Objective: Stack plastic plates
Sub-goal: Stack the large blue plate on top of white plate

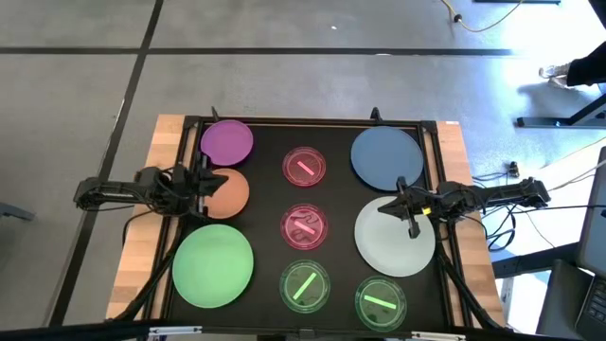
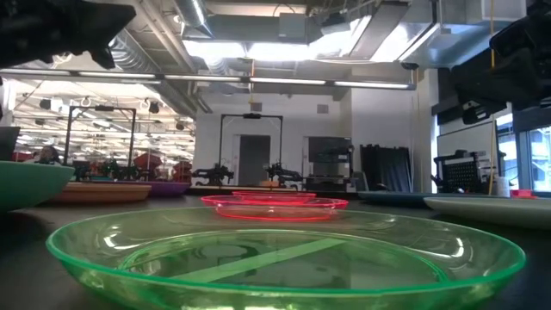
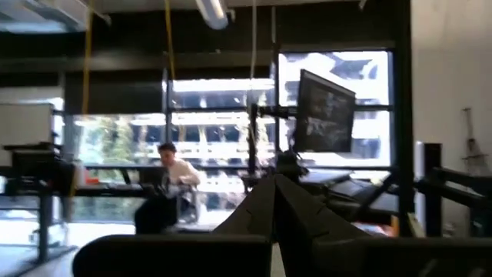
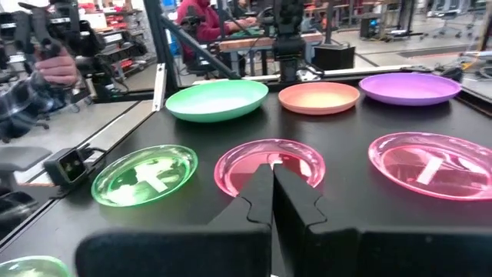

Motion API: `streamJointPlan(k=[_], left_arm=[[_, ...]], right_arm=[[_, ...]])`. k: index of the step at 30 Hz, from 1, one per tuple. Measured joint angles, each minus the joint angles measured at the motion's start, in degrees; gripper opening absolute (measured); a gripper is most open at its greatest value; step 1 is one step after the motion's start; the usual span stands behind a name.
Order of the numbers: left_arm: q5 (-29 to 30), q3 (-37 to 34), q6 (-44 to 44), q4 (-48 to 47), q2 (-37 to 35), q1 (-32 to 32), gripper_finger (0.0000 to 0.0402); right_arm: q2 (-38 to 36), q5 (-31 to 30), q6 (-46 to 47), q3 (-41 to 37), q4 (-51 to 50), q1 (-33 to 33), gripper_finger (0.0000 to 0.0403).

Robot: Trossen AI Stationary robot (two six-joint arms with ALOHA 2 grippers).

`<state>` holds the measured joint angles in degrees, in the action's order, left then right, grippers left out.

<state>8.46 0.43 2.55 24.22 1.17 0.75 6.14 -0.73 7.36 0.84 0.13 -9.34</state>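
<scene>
While unstacked, nine plates: three large (image 1: 213,266), two medium (image 1: 227,142), four small (image 1: 305,167)

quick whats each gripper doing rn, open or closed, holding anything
Left gripper: closed, holding nothing, over the orange plate.
Right gripper: closed, holding nothing, over the white plate.

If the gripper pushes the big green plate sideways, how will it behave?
The big green plate looks like thin plastic, so probably light and stiff. Resting flat on the smooth black mat, it would likely slide, not tip. Its shallow raised rim probably suits an edge pinch.
</scene>
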Motion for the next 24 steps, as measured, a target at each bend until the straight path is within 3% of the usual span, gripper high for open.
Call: streamJointPlan(k=[5, 8, 13, 17, 24], left_arm=[[3.72, 0.00, 1.13, 2.83, 2.36, 0.00, 0.0002], [4.53, 0.00, 1.11, 6.19, 6.46, -0.70, 0.0002], [4.23, 0.99, 0.78, 12.58, 16.89, -3.48, 0.0002], [4.15, 5.77, 0.98, 12.97, 26.60, -6.36, 0.0002], [2.57, 16.11, 2.30, 12.88, 43.99, -9.05, 0.0002]], right_arm=[[0.00, -2.07, 2.69, 0.00, 0.40, 0.00, 0.0003], [0.00, -7.02, 2.52, 0.00, 1.46, 0.00, 0.0003], [0.00, -19.29, -1.56, -0.07, 4.48, 0.00, 0.0003], [0.00, -26.99, -4.52, -0.07, 4.80, 0.00, 0.0003], [0.00, -31.74, -6.20, -0.07, 4.55, 0.00, 0.0003]])
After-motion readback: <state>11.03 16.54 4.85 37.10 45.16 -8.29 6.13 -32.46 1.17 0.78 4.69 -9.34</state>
